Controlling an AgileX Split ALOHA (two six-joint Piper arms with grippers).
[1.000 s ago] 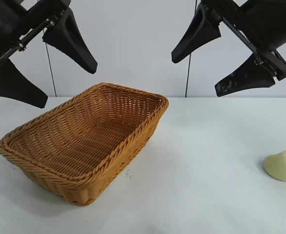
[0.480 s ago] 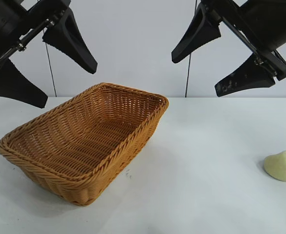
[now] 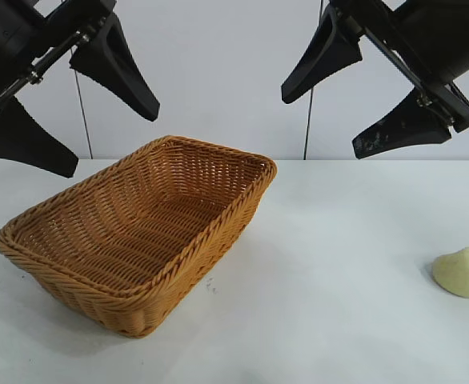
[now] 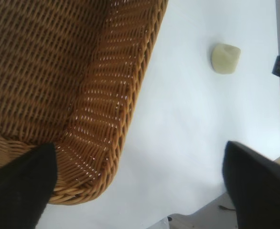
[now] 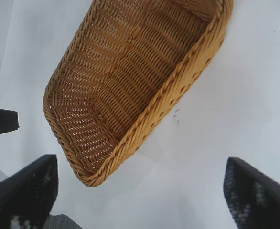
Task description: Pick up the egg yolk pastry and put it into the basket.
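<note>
Nothing of the task is done yet. The egg yolk pastry (image 3: 462, 272) lies on the white surface (image 3: 330, 264), well apart from the basket (image 3: 138, 240), off its right side, and the basket holds nothing. Both claws hang high above the basket level, the left claw (image 3: 70, 108) over the basket's left end, the right claw (image 3: 370, 100) up beyond its right; each stands wide and grips nothing. Reaching, grasping, carrying and dropping all remain.

Basket (image 3: 138, 240) left on table (image 3: 330, 320); egg yolk pastry (image 3: 462, 272) far right.
</note>
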